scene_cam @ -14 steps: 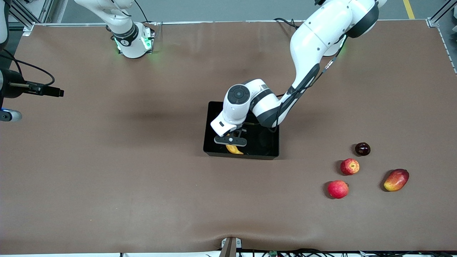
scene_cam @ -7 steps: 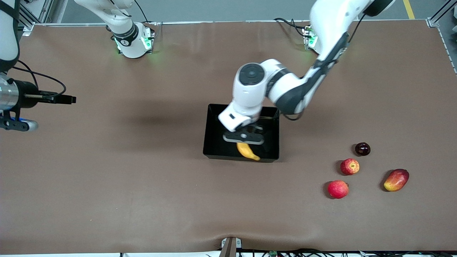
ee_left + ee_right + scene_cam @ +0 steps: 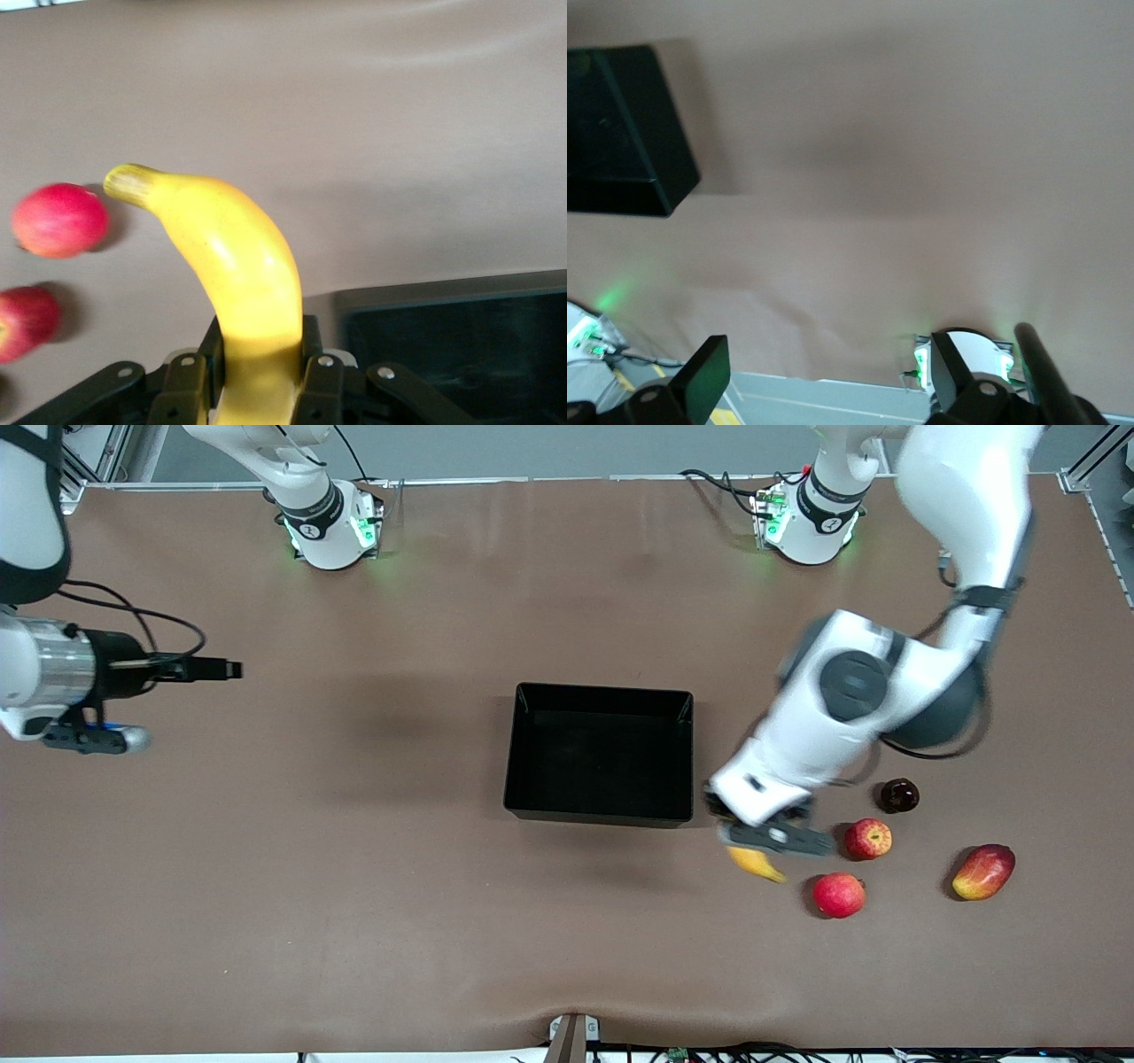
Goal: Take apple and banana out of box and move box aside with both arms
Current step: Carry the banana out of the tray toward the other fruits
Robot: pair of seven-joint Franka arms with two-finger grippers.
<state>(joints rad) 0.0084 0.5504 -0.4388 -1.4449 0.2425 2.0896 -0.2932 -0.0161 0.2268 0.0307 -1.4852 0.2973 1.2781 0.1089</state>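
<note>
- The left gripper (image 3: 769, 840) was clamped on the banana (image 3: 756, 863), holding it in the air over the brown table (image 3: 354, 886), between the black box (image 3: 599, 751) and the pink-red apple (image 3: 838, 895).
- The box sat mid-table; the small red apple (image 3: 867, 838) with yellow patches lay just beside the gripper, toward the left arm's end.
- The left wrist view showed what the front view hid: both fingers (image 3: 322, 376) pressed on the banana's (image 3: 232, 274) lower end, stem tip free.
- The right gripper (image 3: 824, 372), fingers spread apart and holding nothing, was moving inward over the right arm's end of the table.
</note>
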